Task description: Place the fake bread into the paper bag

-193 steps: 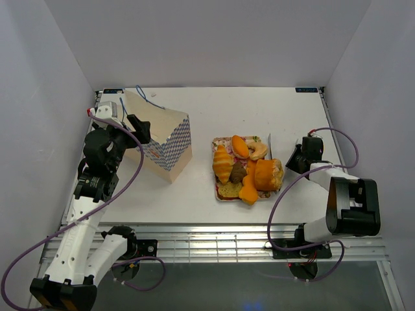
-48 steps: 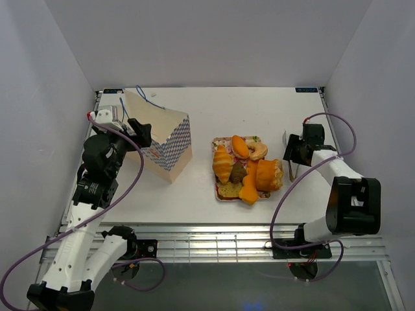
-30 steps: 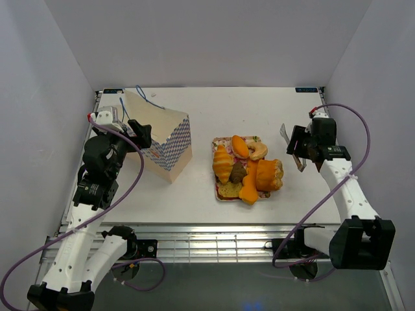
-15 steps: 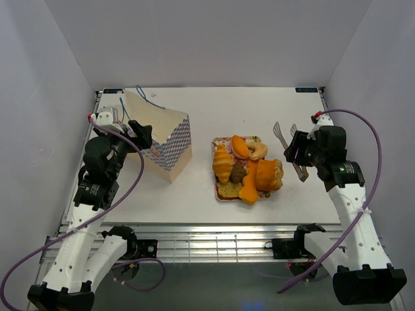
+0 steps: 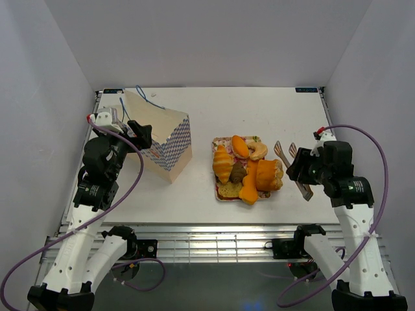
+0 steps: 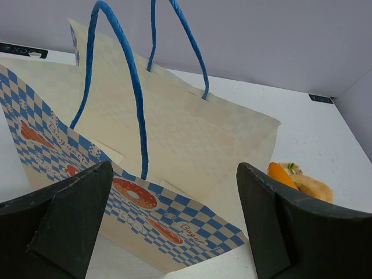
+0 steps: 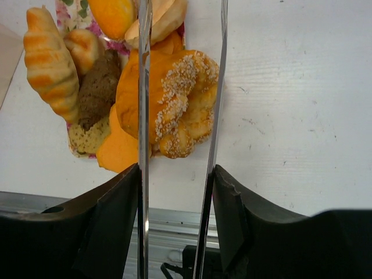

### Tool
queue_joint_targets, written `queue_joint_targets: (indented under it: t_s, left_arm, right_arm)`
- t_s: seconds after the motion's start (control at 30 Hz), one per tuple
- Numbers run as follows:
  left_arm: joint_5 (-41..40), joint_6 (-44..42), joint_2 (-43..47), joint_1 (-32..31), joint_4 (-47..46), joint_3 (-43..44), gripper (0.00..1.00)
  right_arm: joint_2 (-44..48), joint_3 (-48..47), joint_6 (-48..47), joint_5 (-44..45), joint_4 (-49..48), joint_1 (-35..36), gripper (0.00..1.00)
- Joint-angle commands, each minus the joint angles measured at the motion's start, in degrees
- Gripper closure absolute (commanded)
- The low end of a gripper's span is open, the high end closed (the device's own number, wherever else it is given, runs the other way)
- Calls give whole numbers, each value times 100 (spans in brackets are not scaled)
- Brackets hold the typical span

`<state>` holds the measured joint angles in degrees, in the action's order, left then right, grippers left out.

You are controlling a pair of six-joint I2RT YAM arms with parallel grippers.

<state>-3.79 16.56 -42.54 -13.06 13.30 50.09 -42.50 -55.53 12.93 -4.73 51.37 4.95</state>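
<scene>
The bread is lying heaped on a floral tray at the middle of the counter. The bag is sitting well apart to its left; the right jaws are gripping metal tongs, whose 2 blades are hanging over a seeded loaf at the tray's right edge; the left jaws are gaping wide just before the bag.

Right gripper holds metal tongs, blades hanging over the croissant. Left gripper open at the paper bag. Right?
Wrong bread. The right wrist view shows the tongs in the right gripper hanging over the sesame-topped loaf chunk; the croissant lies off to one side. The rest stands: left gripper open at the paper bag.
</scene>
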Motion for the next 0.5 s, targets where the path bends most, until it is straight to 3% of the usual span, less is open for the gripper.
queue_joint_targets:
  t_s: [0.0,0.47]
  left_arm:
    - [72,32,80,-21,-82,-8,2]
    - [45,50,97,-21,-64,-16,2]
  right_arm:
    - [172,-309,-1,-107,442,23,44]
    - [515,-635,-18,-537,1296,23,46]
